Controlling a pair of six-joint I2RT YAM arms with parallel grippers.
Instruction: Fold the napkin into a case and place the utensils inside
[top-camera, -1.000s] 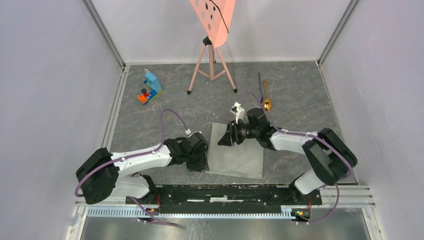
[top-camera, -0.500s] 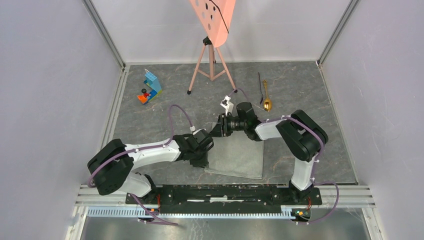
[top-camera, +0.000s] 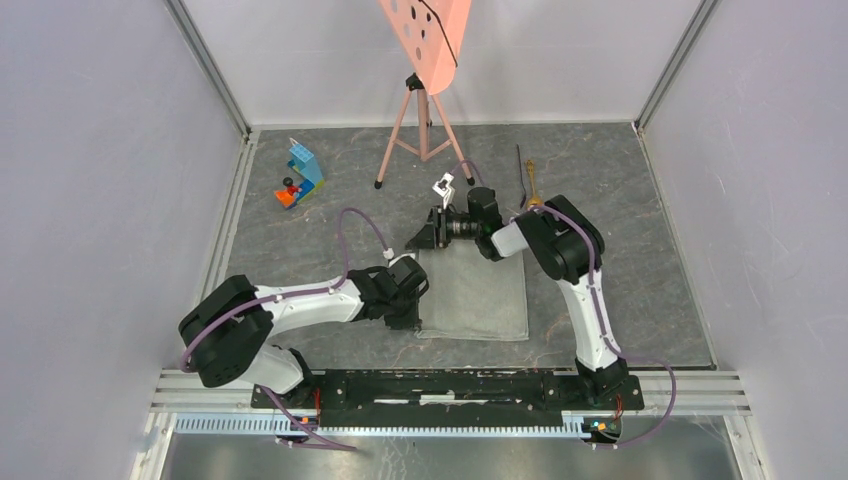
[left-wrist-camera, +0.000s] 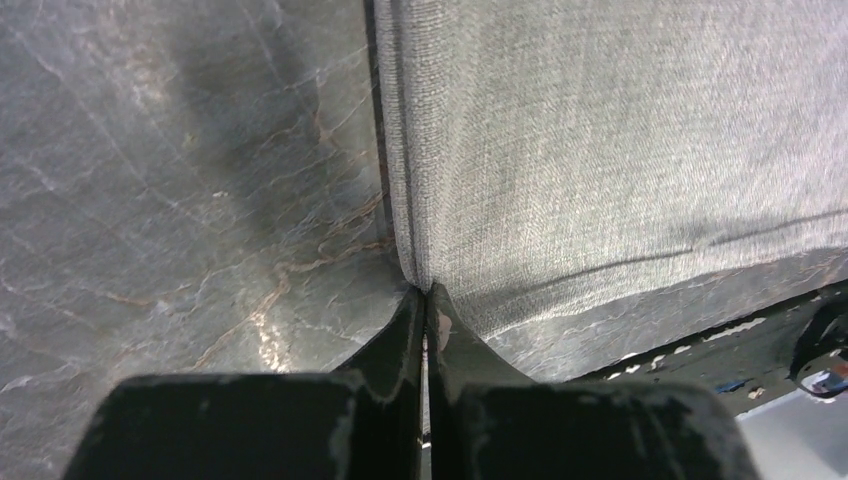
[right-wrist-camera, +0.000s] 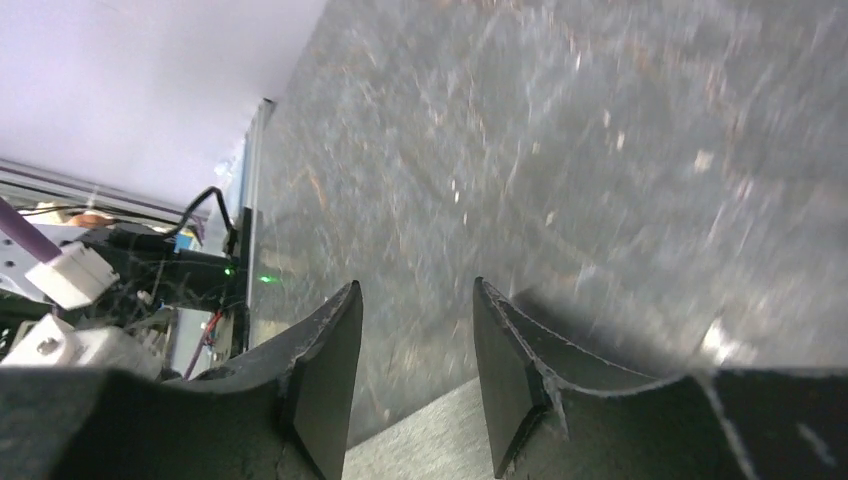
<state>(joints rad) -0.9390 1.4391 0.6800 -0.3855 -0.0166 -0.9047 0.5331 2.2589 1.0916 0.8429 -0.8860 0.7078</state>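
Napkin (left-wrist-camera: 600, 150) corner right at the tips of the closed left gripper (left-wrist-camera: 424, 300).

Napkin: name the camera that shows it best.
Top external: the whole napkin lies flat in view. Left wrist shows only two edges and a corner up close; right wrist catches just a grey sliver at the frame's bottom.

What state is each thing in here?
napkin: folded, lying flat on the table
left pincer: shut on the napkin's near left corner
right pincer: open, empty, at the napkin's far left corner
gold spoon: lying on the table, outside the napkin
black utensil: lying beside the spoon, untouched
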